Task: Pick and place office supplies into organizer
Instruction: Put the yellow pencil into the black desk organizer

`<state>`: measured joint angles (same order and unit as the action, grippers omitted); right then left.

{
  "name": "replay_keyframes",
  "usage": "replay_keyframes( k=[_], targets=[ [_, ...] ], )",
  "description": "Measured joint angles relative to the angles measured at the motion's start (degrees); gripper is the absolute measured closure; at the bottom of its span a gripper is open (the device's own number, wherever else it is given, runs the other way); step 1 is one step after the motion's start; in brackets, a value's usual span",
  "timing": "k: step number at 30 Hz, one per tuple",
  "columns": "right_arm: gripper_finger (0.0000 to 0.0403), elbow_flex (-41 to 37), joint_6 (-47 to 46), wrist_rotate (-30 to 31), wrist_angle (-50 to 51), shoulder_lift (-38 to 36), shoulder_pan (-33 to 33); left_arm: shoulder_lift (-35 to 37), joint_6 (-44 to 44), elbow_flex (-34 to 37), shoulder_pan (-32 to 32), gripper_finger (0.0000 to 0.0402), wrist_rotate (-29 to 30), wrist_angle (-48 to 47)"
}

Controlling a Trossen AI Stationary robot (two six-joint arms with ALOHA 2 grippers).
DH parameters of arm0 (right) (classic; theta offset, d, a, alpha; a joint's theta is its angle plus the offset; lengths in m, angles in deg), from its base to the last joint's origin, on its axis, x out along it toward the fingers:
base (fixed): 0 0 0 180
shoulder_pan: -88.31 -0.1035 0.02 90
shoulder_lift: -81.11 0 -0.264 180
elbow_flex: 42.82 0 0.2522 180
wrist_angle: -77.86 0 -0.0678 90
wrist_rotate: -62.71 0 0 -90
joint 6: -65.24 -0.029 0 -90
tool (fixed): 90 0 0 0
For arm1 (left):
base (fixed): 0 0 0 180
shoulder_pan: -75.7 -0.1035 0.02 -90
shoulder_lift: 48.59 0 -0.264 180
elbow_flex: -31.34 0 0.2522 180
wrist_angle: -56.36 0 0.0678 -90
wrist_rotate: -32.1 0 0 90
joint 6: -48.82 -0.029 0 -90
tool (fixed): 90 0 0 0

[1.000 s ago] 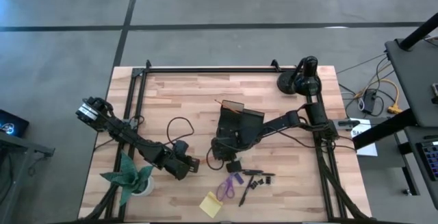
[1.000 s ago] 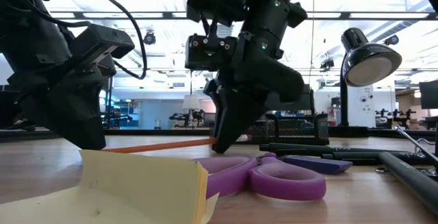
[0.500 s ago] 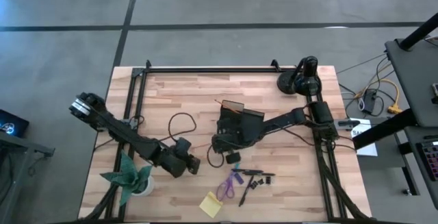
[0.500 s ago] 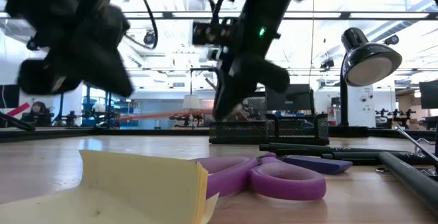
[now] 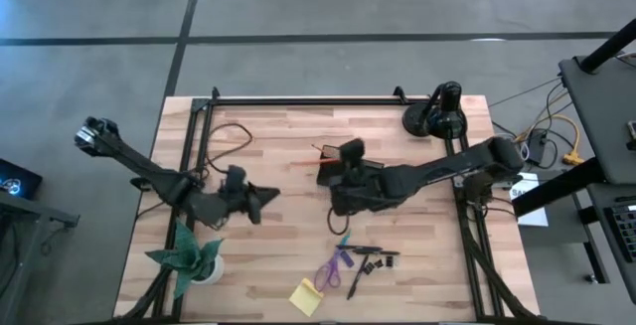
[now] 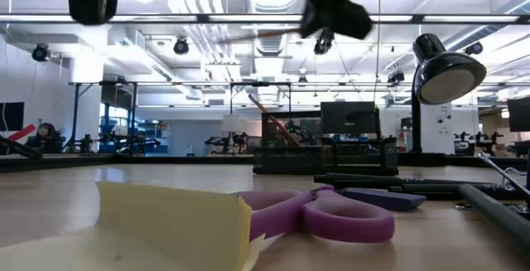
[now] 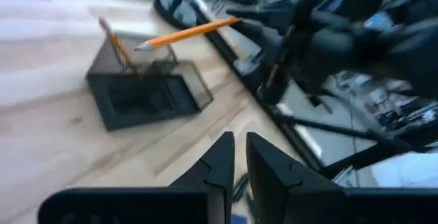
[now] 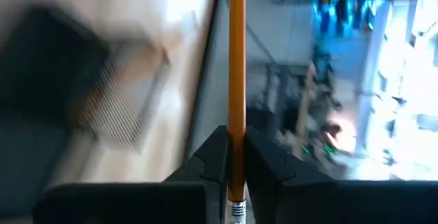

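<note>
The right end effector is closed on a thin orange pencil, whose shaft runs straight out between the two dark fingers with the metal eraser band at the finger end; in the left wrist view the same pencil hangs tilted in the air above the dark mesh rectangular organizer. Seen from above, that organizer sits near the centre of the light wooden slatted table, with another orange pencil leaning out of its rim at about 10 o'clock. The right end effector hovers over it. The left end effector is off at 9 o'clock from the organizer, well apart from it, its fingers pinched nearly together with nothing between them. At 6 o'clock from the organizer lie the purple-handled scissors, a black pen and a square yellow sticky-note pad.
</note>
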<state>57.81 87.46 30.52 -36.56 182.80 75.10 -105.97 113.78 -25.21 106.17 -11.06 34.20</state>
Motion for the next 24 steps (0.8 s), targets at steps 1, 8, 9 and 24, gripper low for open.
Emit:
replay_keyframes(
  k=[1,8,9,24],
  targets=[
    [0.0376,-0.02,-0.63,1.49,3.47,-0.35,0.55,1.20,-1.11,0.00,0.01,0.0378,0.22,0.22],
    [0.0383,-0.11,-11.69,2.71,26.69,-0.46,6.49,5.61,-4.47,0.07,0.01,0.0378,0.25,0.52],
    [0.0383,-0.28,-12.52,2.36,28.91,0.08,7.28,5.70,-4.50,0.07,0.01,0.0378,0.21,0.44],
    [0.0385,-0.30,-1.70,-2.40,36.47,4.28,7.16,2.06,-5.43,0.09,0.03,0.0378,-1.36,0.32]
  ],
)
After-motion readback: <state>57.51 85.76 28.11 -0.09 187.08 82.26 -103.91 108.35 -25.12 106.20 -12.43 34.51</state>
